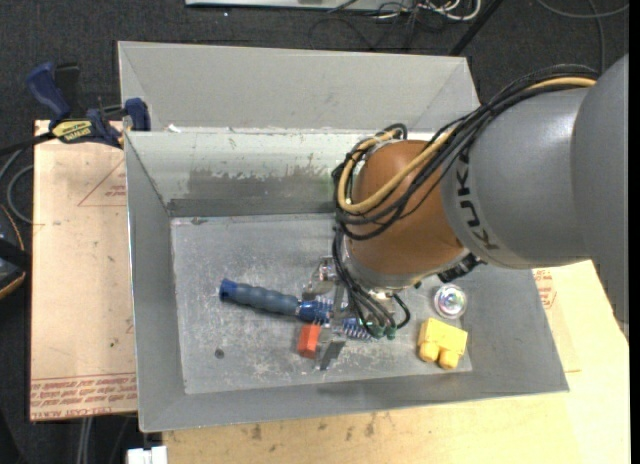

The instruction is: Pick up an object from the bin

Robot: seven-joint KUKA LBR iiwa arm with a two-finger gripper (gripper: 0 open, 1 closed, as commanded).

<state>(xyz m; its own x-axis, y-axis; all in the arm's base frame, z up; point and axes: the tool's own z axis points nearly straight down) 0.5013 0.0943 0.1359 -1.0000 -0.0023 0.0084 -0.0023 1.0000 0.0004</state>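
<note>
End effector [325, 327] sits low by the blue-handled tool [258, 298] and small orange block [308, 338], probably positioned for a grab. Open or closed, can't tell.

The grey bin [150, 282] holds one blue-handled tool [258, 298], one small orange-red piece [308, 338], one yellow block [442, 342] and one round silver cap [449, 301]; anything hidden beneath the arm cannot be counted.
</note>
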